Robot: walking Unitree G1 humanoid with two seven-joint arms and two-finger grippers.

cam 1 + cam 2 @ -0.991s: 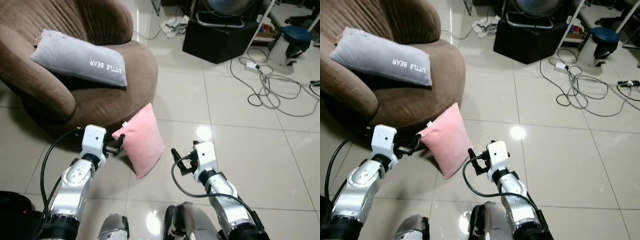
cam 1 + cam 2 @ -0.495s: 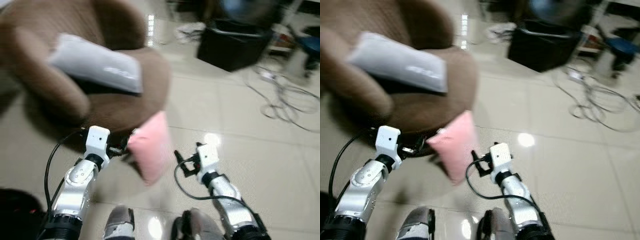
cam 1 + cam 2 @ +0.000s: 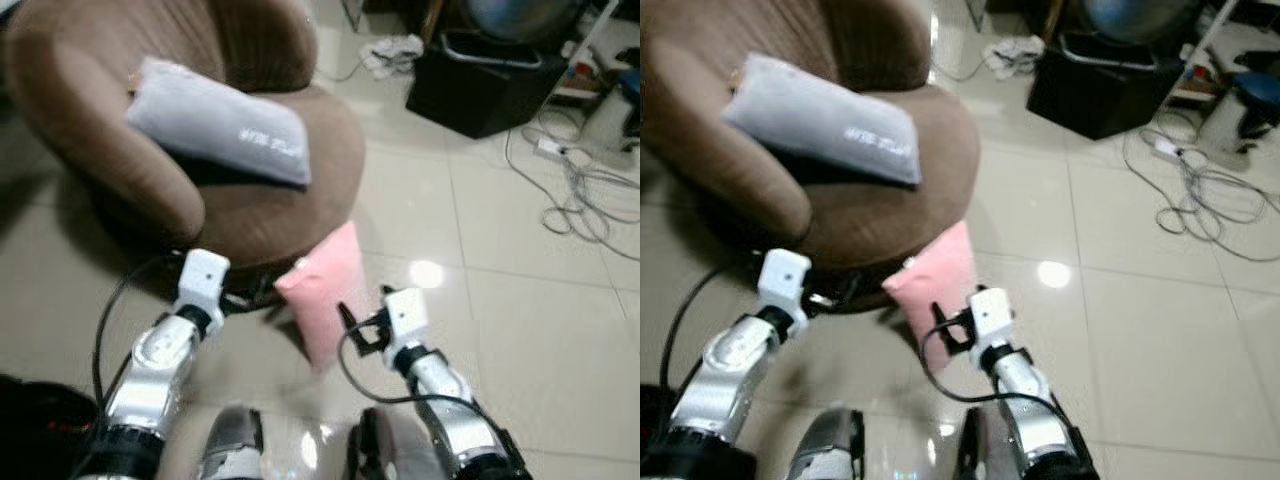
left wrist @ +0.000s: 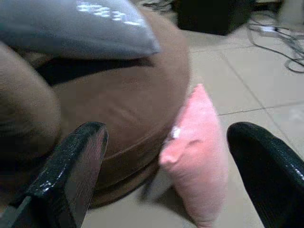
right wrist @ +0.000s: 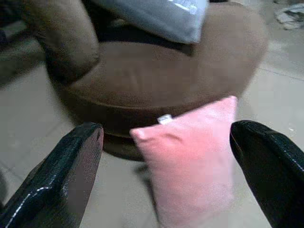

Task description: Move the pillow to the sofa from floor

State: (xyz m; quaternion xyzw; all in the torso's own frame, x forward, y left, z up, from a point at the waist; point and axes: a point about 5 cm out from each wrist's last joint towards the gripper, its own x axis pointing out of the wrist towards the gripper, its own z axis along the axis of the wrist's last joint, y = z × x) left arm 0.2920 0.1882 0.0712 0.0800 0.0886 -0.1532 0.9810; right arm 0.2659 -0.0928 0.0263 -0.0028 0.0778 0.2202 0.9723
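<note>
From the head cameras, the pink pillow (image 3: 326, 290) stands on edge on the floor (image 3: 520, 330), leaning against the base of the brown sofa (image 3: 290, 200), below the grey cushion (image 3: 222, 124) on the seat. The left gripper (image 3: 245, 298) and right gripper (image 3: 350, 330) sit either side of the pillow.

The left wrist view shows wide-spread fingers (image 4: 71, 171) holding nothing, the pillow between them, beside the sofa.

In the right wrist view, fingers (image 5: 61, 175) are equally wide and empty, framing the pillow in front of the sofa. It looks light, soft and squashy; pinching an upper corner or squeezing both faces should hold.
</note>
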